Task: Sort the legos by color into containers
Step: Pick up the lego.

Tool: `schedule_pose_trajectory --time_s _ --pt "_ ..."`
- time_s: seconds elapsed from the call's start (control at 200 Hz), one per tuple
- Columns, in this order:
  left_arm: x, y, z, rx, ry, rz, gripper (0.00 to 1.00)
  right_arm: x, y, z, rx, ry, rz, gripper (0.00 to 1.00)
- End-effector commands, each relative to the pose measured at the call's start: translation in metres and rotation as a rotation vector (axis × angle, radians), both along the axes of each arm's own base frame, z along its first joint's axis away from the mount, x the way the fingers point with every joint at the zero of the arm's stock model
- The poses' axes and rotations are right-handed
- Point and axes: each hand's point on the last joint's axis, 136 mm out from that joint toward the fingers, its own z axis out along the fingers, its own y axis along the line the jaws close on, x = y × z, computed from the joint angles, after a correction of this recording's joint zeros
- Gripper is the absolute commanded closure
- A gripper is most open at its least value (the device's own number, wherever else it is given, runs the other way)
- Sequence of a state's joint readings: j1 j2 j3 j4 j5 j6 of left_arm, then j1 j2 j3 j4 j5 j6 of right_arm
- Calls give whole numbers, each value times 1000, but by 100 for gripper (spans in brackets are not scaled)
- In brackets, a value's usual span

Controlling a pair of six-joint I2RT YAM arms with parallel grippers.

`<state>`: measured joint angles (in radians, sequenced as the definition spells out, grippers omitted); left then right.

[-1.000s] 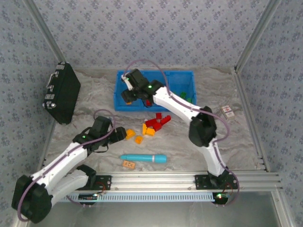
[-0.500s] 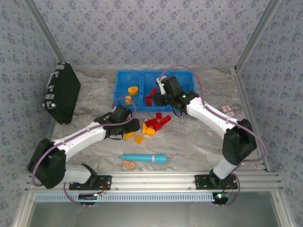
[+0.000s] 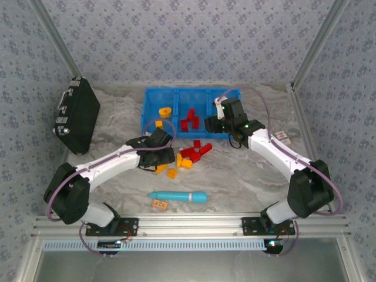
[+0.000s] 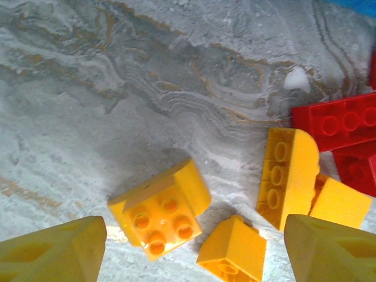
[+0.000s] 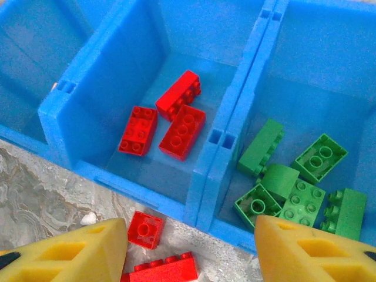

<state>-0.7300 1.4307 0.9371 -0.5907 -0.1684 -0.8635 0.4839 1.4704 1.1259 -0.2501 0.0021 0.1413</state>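
Note:
The blue containers tray point(image 3: 145, 114) stands at the back. Its left compartment holds orange-yellow legos point(image 3: 165, 111), the middle holds red legos point(image 5: 176, 114), and the right holds green legos point(image 5: 294, 182). Loose red legos point(image 3: 197, 151) and orange-yellow ones point(image 3: 171, 173) lie on the table in front. My left gripper point(image 4: 194, 247) is open low over the table, with a square yellow brick point(image 4: 160, 208) and a sloped yellow brick point(image 4: 232, 249) lying between its fingers. My right gripper point(image 5: 188, 252) is open and empty above the tray's front wall point(image 5: 235, 117), with a small red brick point(image 5: 145, 229) below it.
A black hard case point(image 3: 76, 114) leans at the left wall. A cyan cylinder point(image 3: 178, 197) and a small orange tag point(image 3: 160, 204) lie near the front. A small box point(image 3: 283, 138) sits right of the tray. Metal frame posts border the table.
My left arm reached forward and right to the loose orange-yellow bricks. My right arm swung from the tray's left compartment across to its front right, uncovering orange-yellow bricks in that compartment.

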Motion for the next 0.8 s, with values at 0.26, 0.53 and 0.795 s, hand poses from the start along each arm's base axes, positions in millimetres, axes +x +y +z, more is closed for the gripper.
schedule_pose_trajectory --time_s 0.26,0.53,0.795 --pt "-8 5 -12 116 56 55 18 -5 -17 10 79 -26 1 38" --pt "-9 5 -25 139 75 79 20 -2 -24 7 110 -12 -8 37" --pt "-13 11 -39 174 96 92 23 -1 -24 1 105 -5 -4 37"
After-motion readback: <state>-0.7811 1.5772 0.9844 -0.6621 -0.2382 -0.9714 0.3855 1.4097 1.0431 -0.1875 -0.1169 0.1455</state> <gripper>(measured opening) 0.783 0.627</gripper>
